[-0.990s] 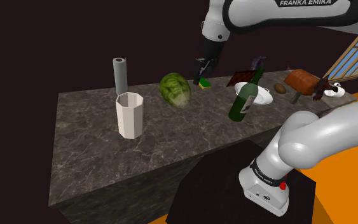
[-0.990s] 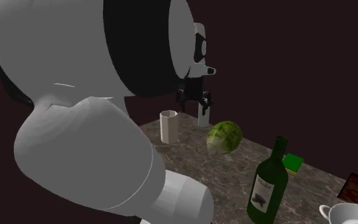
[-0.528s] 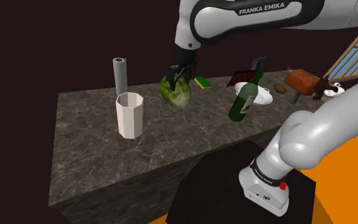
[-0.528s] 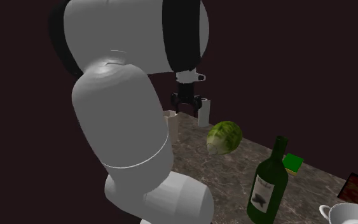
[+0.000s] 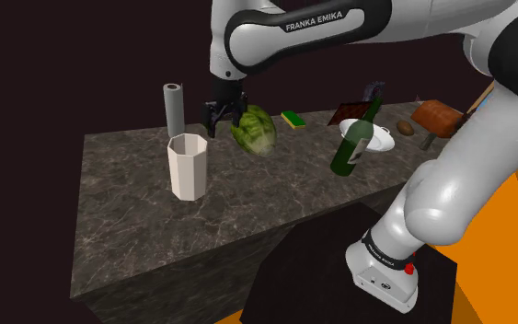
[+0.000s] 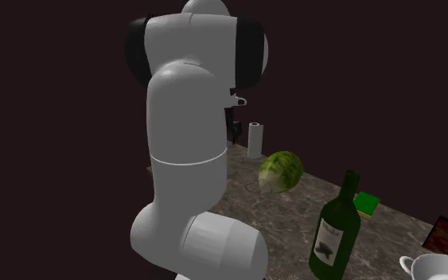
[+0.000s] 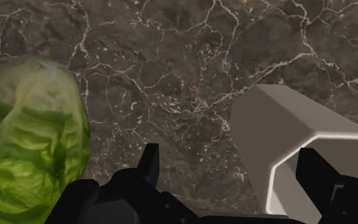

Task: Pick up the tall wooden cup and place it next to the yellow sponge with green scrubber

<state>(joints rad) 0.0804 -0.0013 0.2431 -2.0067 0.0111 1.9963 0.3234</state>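
tall pale faceted cup (image 5: 188,167): stood upright on dark marbled counter (image 5: 128,212)
yellow sponge w/ green top (image 5: 293,119): lay well apart, beyond green cabbage (image 5: 253,129)
black 2-finger hand (image 5: 222,125): spread wide, empty, hovered betw cup & cabbage

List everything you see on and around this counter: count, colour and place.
cup: one, pale beige, counter's front, shoulder view's left.
paper towel roll: one, grey, upright behind the cup.
lettuce: one, green, right of the roll.
sponge: one, yellow and green, back edge, right of the lettuce.
wine bottle: one, dark green, right of centre.
bowl: one, white, just behind the bottle.
reddish-brown block: one, counter's right end.
counter: one, dark marbled.
stand: one, black, shoulder view's lower right.
arm: one, white with dark joints, reaching over the counter.
pincer: one, black, open, above the counter between cup and lettuce.
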